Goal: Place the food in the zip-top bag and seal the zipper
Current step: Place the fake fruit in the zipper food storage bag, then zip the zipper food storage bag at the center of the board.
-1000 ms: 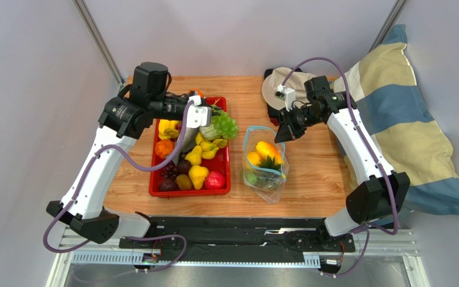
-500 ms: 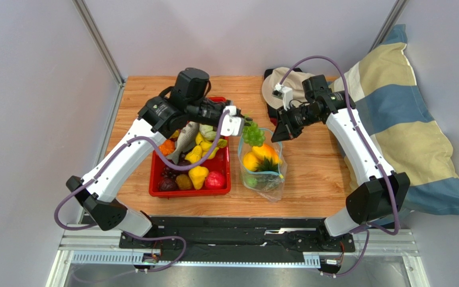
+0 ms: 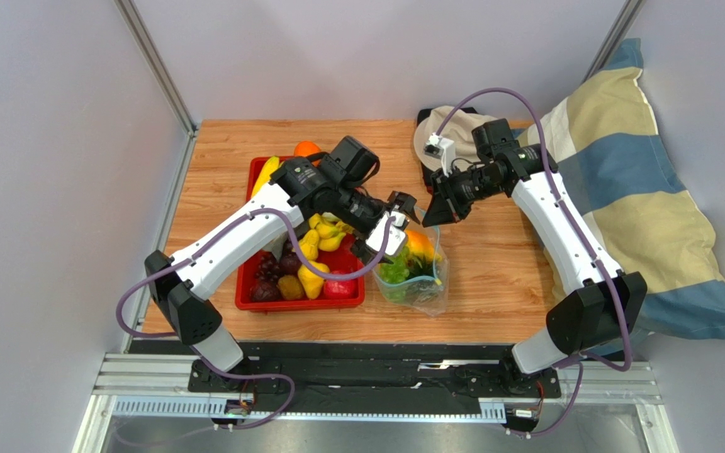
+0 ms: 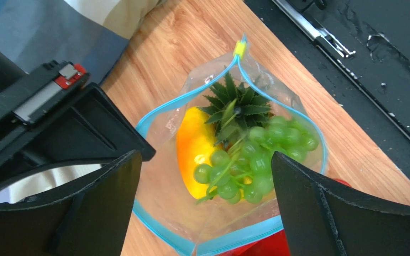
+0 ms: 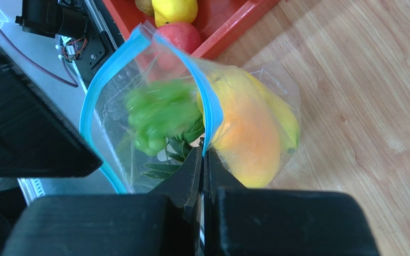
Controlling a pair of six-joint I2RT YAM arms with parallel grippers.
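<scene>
The clear zip-top bag [image 3: 415, 281] stands on the table with its mouth wide. Its blue zipper [image 4: 156, 111] rings the opening. A bunch of green grapes [image 4: 255, 160] lies inside on an orange-yellow fruit [image 4: 194, 146] and a pineapple's leafy crown [image 4: 234, 104]. My left gripper [image 4: 206, 160] hangs open just above the mouth, nothing between its fingers. My right gripper [image 5: 202, 152] is shut on the far side of the zipper [image 5: 211, 104], holding the mouth up. In the right wrist view the grapes [image 5: 159, 114] are blurred.
A red tray [image 3: 253, 302] with several toy fruits stands left of the bag, a red apple [image 5: 177, 37] at its near corner. A cap [image 3: 437, 142] lies at the back and a striped pillow [image 3: 640, 189] lies on the right. The black rail [image 3: 385, 363] runs along the front.
My left arm swung from the tray to over the bag carrying the grapes, then opened. The grapes now lie in the bag. The right gripper kept its hold on the rim.
</scene>
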